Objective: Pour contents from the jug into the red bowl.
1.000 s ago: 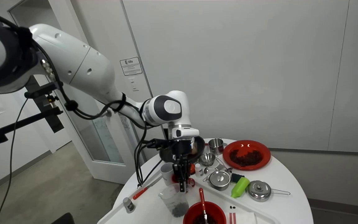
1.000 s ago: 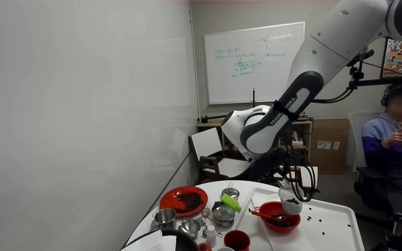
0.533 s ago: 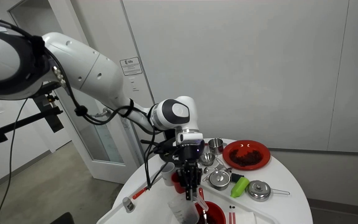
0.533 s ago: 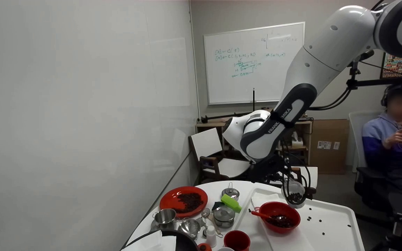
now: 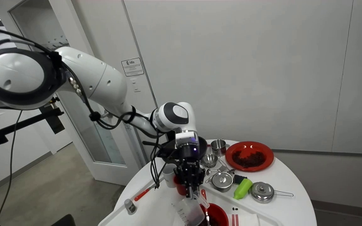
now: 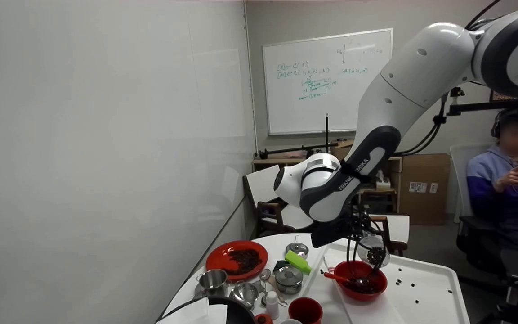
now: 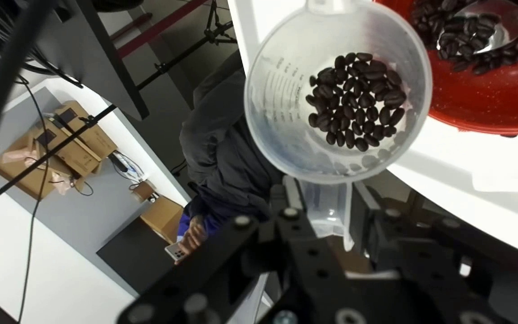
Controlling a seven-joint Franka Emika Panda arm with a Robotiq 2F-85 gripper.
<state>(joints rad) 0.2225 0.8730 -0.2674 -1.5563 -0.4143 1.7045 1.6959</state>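
The translucent measuring jug (image 7: pixel 281 130) holds a layer of dark beans (image 7: pixel 358 101) in the wrist view. My gripper (image 7: pixel 331 198) is shut on the jug's handle, with a finger on each side. The jug is in the air and tilted; it also shows in both exterior views (image 5: pixel 189 212) (image 6: pixel 369 243). The red bowl (image 7: pixel 488 99) is right beside and below the jug, and the jug's rim overlaps its edge in the wrist view. The bowl (image 6: pixel 358 296) holds dark beans and a red-handled spoon (image 6: pixel 339 277). In an exterior view the gripper (image 5: pixel 192 194) hangs above the bowl's far side.
The bowl sits on a white tray (image 6: pixel 454 288) with several loose beans. Around it are a red mug (image 6: pixel 305 310), a lidded pot (image 6: pixel 288 278), a green bottle (image 6: pixel 298 262), a red plate (image 6: pixel 212 261) and a dark pan (image 6: pixel 236 308). A person (image 6: pixel 502 180) sits beyond the table.
The gripper has moved with the jug toward the red bowl. The jug has turned, so its beans and handle show differently. The bowl has not moved.
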